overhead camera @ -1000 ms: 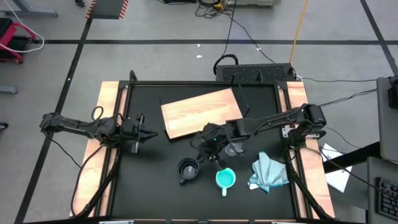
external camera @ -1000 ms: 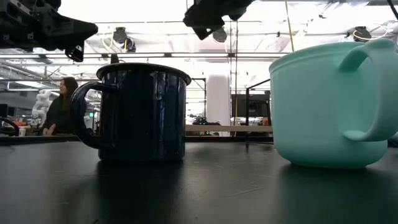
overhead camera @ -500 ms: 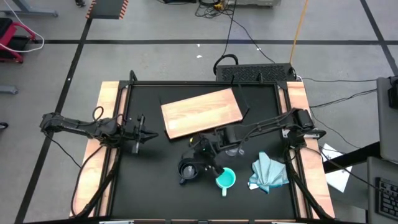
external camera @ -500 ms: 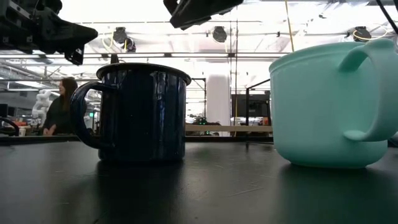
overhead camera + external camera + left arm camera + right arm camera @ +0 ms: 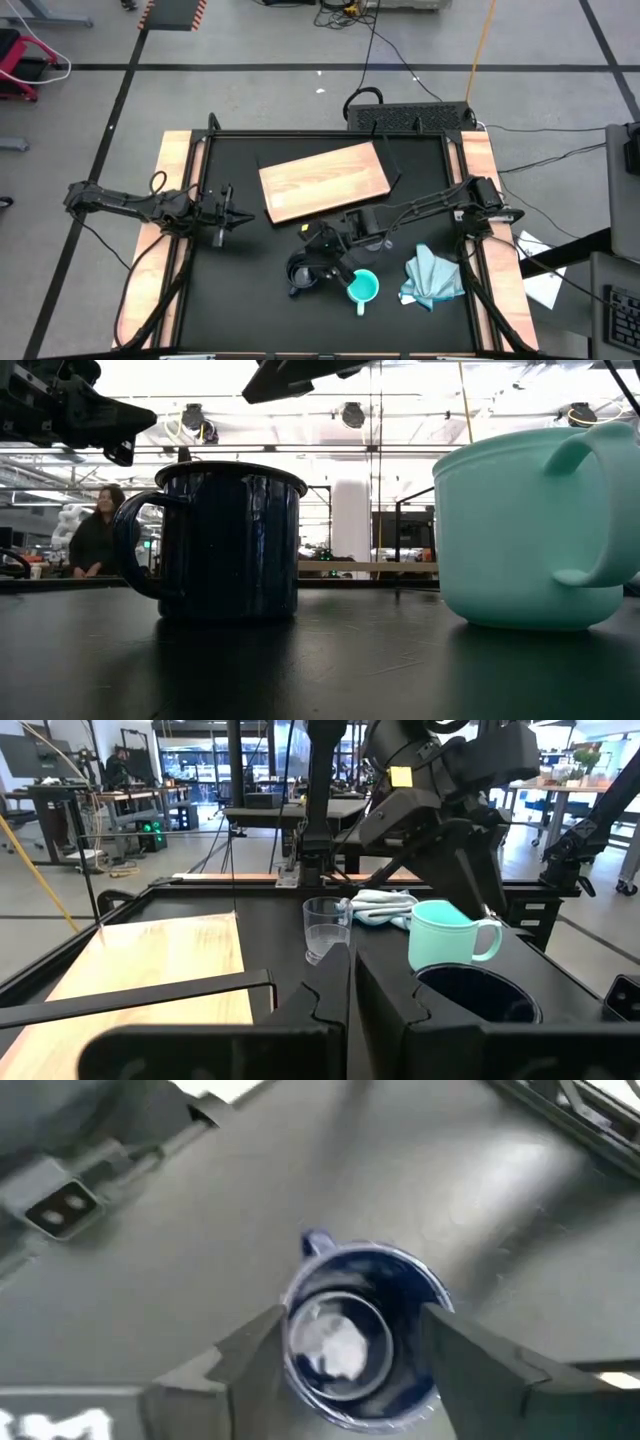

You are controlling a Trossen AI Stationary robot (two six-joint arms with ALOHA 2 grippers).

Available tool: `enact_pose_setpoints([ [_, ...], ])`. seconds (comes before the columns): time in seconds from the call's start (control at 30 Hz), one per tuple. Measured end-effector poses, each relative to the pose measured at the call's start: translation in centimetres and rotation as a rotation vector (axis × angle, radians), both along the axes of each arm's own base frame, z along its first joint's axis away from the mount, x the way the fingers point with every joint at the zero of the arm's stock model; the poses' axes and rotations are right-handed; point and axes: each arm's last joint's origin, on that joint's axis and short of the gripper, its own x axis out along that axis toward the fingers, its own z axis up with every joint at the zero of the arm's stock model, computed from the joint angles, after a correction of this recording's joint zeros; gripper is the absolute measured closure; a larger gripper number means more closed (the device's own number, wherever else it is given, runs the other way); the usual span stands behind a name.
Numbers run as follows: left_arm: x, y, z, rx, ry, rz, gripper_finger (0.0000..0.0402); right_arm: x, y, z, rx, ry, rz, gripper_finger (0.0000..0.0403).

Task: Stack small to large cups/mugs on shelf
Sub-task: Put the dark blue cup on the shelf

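Observation:
The black mug (image 5: 302,272) stands upright on its base on the black tabletop, its handle toward the table's left; it also shows in the low view (image 5: 232,540). My right gripper (image 5: 352,1316) hangs open above the black mug, one finger to each side of the rim, clear of it (image 5: 290,375). The turquoise mug (image 5: 362,288) stands just to the black mug's right. Farther back on the table stands the clear glass cup (image 5: 324,928). The wooden shelf (image 5: 325,180) lies flat at the far middle. My left gripper (image 5: 228,213) waits shut at the table's left.
A light-blue cloth (image 5: 432,280) lies crumpled at the near right, beside the turquoise mug. The right arm (image 5: 430,205) reaches across the table from its right edge. A person (image 5: 95,540) sits in the room beyond the table.
My right gripper has moved from beside the glass cup toward the table's near left and now hangs over the black mug. The mugs, the glass cup and the shelf have stayed where they were.

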Motion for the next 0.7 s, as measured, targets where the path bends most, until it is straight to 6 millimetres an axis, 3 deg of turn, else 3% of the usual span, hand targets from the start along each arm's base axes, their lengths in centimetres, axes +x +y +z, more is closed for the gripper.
enact_pose_setpoints([
  [0.2, 0.0, 0.0, 0.0, 0.007, 0.000, 0.000, 0.0378, -0.2, 0.1, -0.2, -0.056, 0.002, 0.019, 0.0166],
  [0.5, 0.0, 0.0, -0.1, 0.013, 0.013, 0.000, 0.0378, 0.4, 0.7, -3.5, -0.113, 0.092, 0.085, 0.0194],
  [0.7, 0.0, 0.0, -0.3, 0.012, 0.033, 0.000, 0.0378, 0.7, 1.1, -3.5, -0.110, 0.061, 0.100, 0.0195],
])
